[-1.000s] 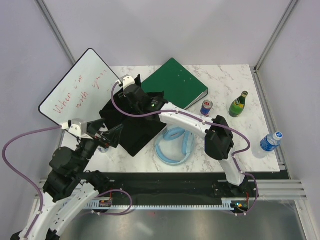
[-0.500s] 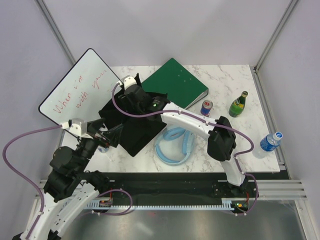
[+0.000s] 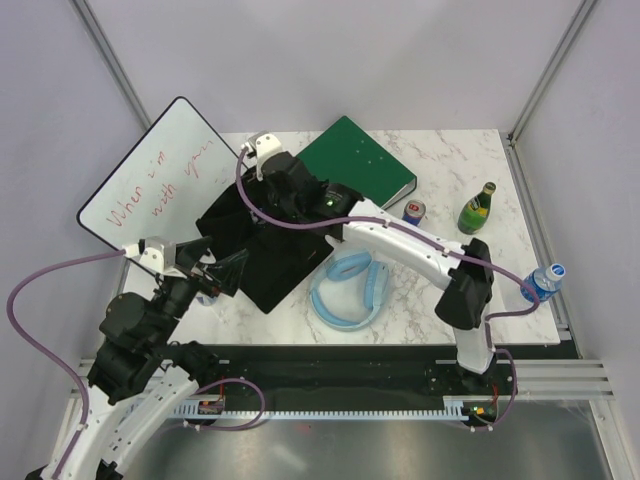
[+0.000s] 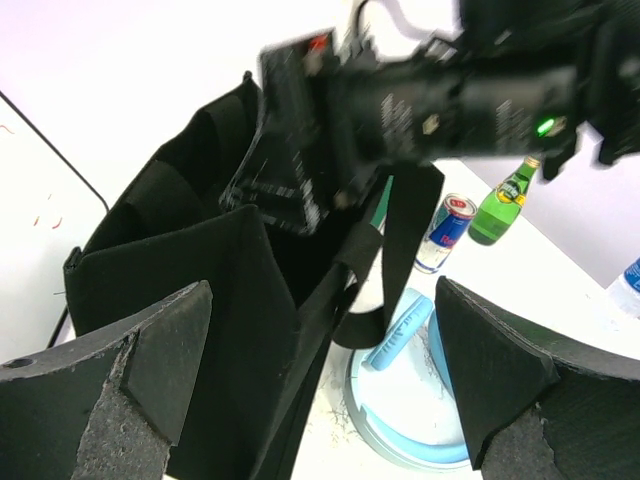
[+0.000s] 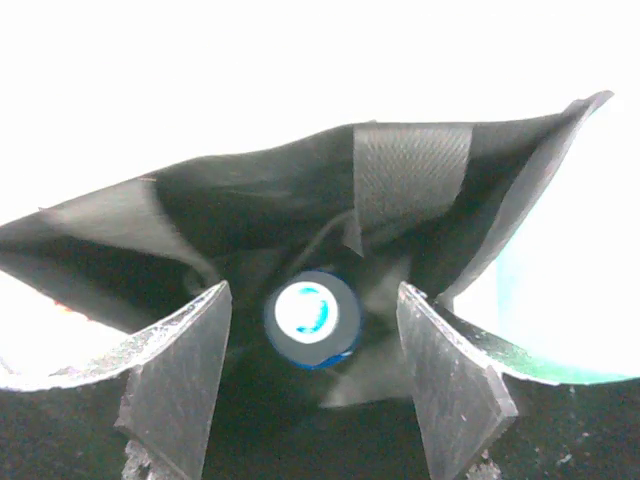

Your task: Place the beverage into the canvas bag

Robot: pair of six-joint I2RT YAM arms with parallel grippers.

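The canvas bag [image 3: 262, 250] is black and floppy and lies mid-table with its mouth held up. In the right wrist view I look down into the bag [image 5: 410, 180]. The beverage [image 5: 312, 318] stands inside it, showing a round white top with a blue rim. My right gripper [image 5: 313, 292] hovers over it, open, and neither finger touches it. From above, the right gripper [image 3: 287, 196] sits at the bag's mouth. My left gripper [image 4: 322, 290] is wide open and holds nothing, beside the bag's near-left side [image 4: 200, 300]; in the top view the left gripper [image 3: 226, 272] is at the bag's front-left corner.
A green binder [image 3: 358, 165] lies behind the bag and a whiteboard [image 3: 150, 180] leans at the left. Blue headphones [image 3: 348, 292] sit just right of the bag. A red-blue can [image 3: 412, 213], a green bottle [image 3: 476, 209] and a water bottle [image 3: 541, 283] stand to the right.
The right gripper's jaws have spread apart and let go of the beverage inside the bag. Its wrist has risen and shifted slightly back. The left arm has stayed still.
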